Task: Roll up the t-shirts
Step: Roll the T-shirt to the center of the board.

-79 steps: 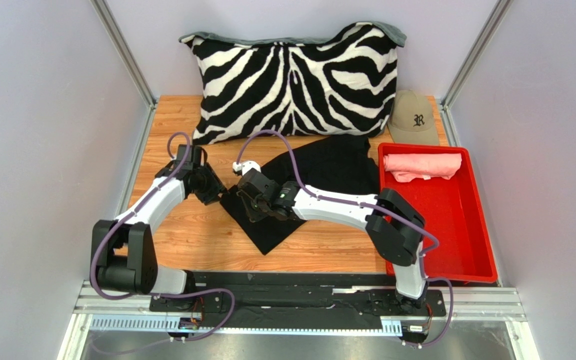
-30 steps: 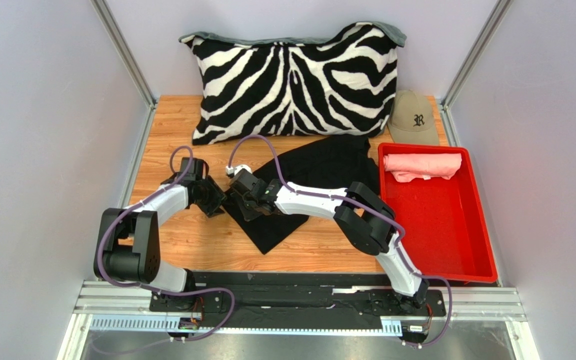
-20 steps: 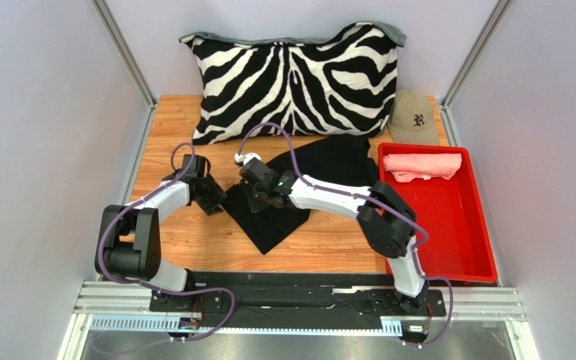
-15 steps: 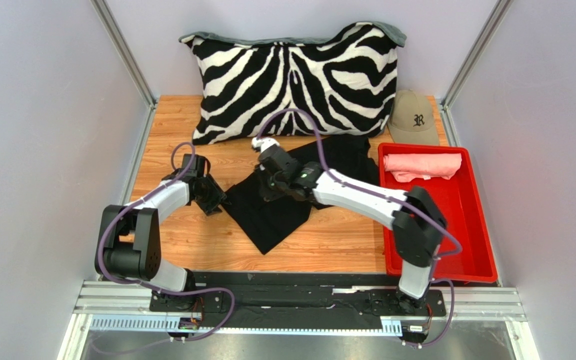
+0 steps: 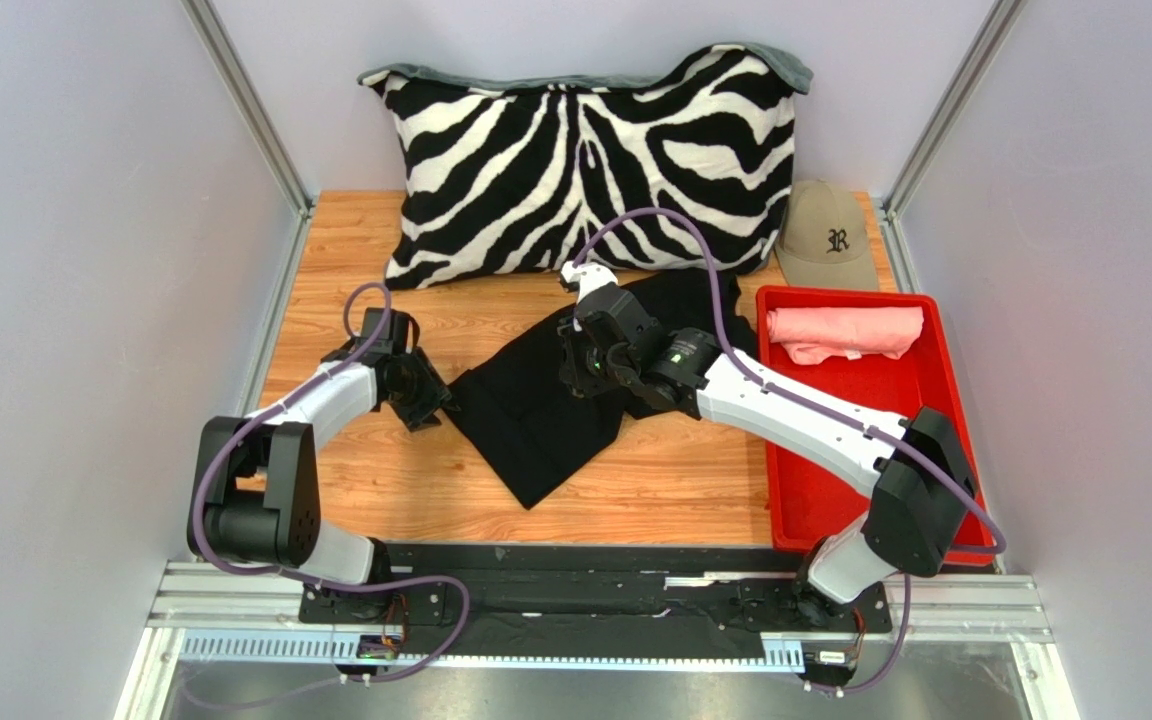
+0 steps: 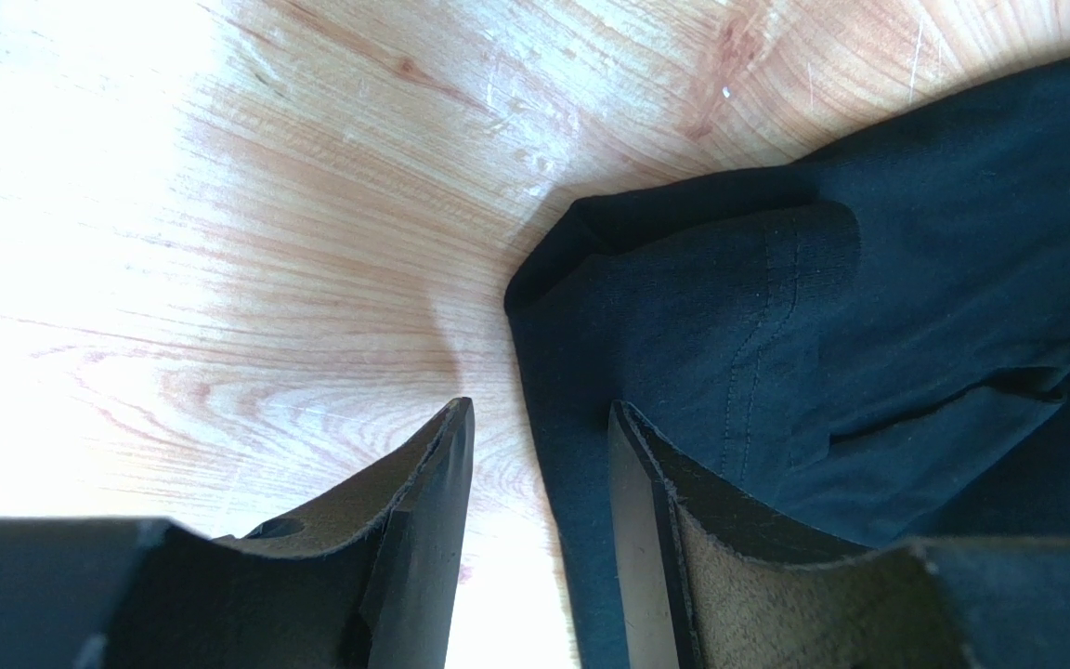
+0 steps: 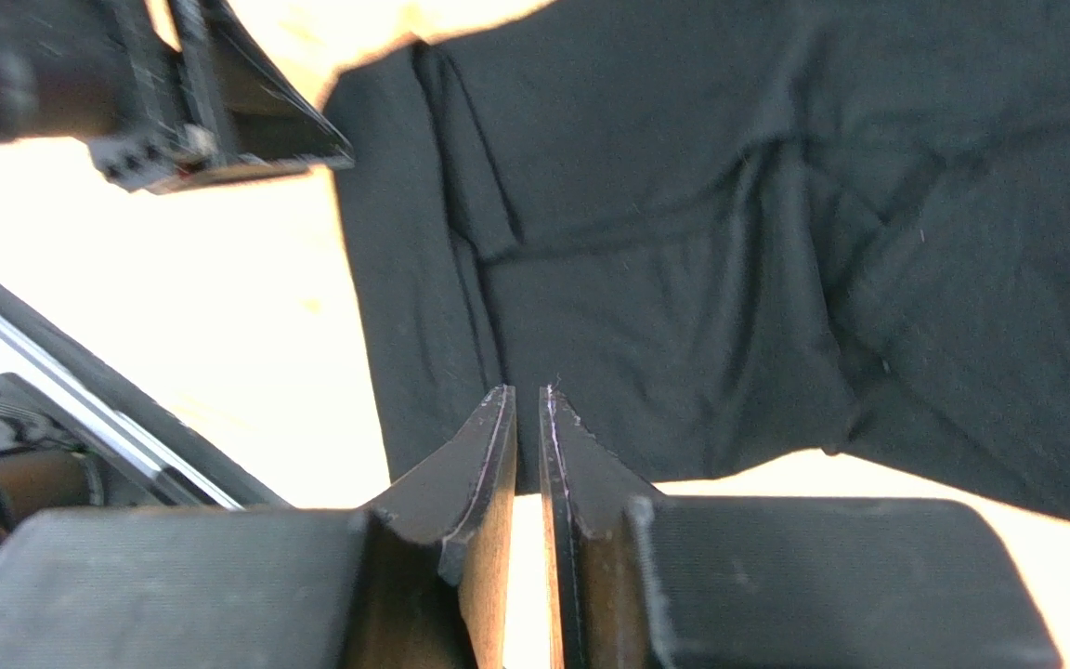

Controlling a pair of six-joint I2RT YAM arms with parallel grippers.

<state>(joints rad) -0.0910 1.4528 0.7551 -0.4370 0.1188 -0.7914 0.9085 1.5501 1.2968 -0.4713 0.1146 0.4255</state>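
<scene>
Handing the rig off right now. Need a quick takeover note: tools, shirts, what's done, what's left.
Left tool: open, low at the left corner of the black t-shirt, straddling the cloth edge, gripping nothing.
Right tool: shut, nothing visible between its fingers, above the same shirt.
That shirt lies on the table, partly folded over and creased, not rolled.
Done: pink t-shirt is rolled and lies at the far end of the red tray.
Left: roll the black one; it probably goes in the tray too.
</scene>
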